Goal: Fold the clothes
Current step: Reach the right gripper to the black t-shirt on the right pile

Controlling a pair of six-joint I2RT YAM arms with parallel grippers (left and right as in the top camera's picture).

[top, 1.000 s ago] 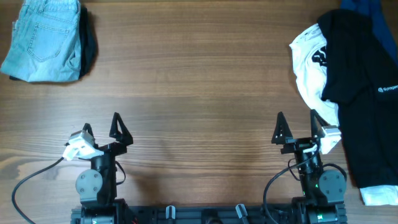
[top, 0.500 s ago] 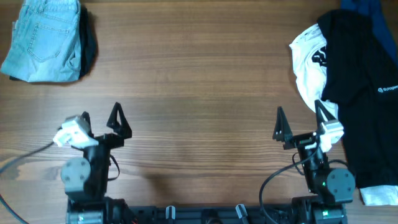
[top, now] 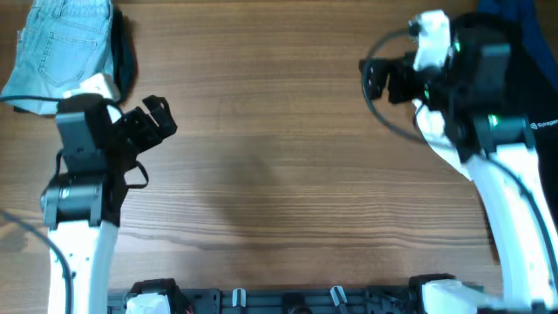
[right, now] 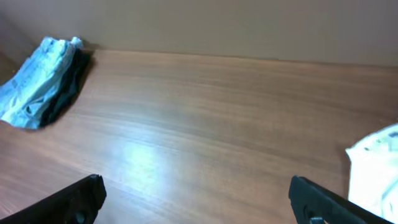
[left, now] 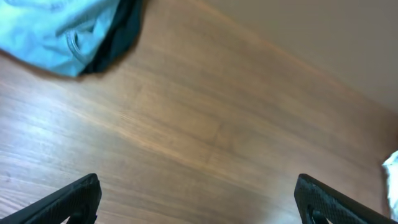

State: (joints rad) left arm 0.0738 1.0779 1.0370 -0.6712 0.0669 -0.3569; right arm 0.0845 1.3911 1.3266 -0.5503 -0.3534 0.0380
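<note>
The black short-sleeved shirt (top: 532, 87) with its small white logo lies at the right edge, over a white tee (top: 429, 125) with black print. A navy garment (top: 521, 12) shows at the far right corner. Folded light-blue jeans (top: 57, 48) lie at the far left on a dark garment (top: 125, 61). My left gripper (top: 157, 124) is open and empty, raised to the right of the jeans. My right gripper (top: 381, 78) is open and empty, raised just left of the white tee. The left wrist view shows the jeans (left: 50, 28) beyond open fingers (left: 199, 204). The right wrist view shows open fingers (right: 199, 202) and the tee's edge (right: 376, 168).
The wooden table (top: 270, 174) lies between the two piles. The right arm covers part of the white tee and black shirt in the overhead view. A wall rises behind the table's far edge (right: 249, 57).
Both arms have risen from the front edge and swung toward the far side: the left gripper toward the jeans, the right gripper toward the white tee. Both stay open.
</note>
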